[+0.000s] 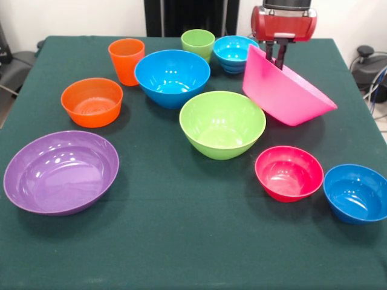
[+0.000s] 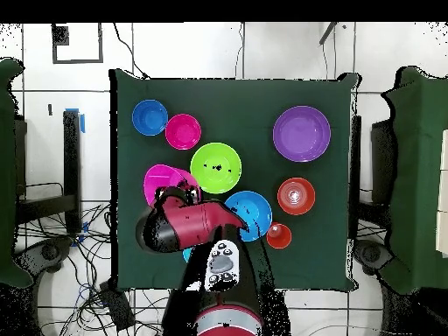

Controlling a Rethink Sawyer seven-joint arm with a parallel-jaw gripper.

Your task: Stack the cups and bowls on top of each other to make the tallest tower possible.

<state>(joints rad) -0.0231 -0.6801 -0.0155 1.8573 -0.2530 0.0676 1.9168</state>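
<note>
My gripper (image 1: pixel 275 55) is shut on the far rim of the huge pink bowl (image 1: pixel 284 90), which hangs steeply tilted with its outside facing the camera and its low edge near the table. In the overhead view the arm covers part of the pink bowl (image 2: pixel 163 182). The orange cup (image 1: pixel 126 60) and the light green cup (image 1: pixel 198 43) stand upright at the back. The large blue bowl (image 1: pixel 172 77), lime green bowl (image 1: pixel 222 124), orange bowl (image 1: pixel 92 101), purple bowl (image 1: pixel 60 171), red bowl (image 1: pixel 288 173) and two small blue bowls (image 1: pixel 234 53) (image 1: pixel 355 193) sit apart, none stacked.
The green table (image 1: pixel 181 241) has bare cloth along its front edge. The lime green bowl and the back small blue bowl sit close beside the tilted pink bowl. Cables lie on the floor (image 2: pixel 96 289) beside the robot's base.
</note>
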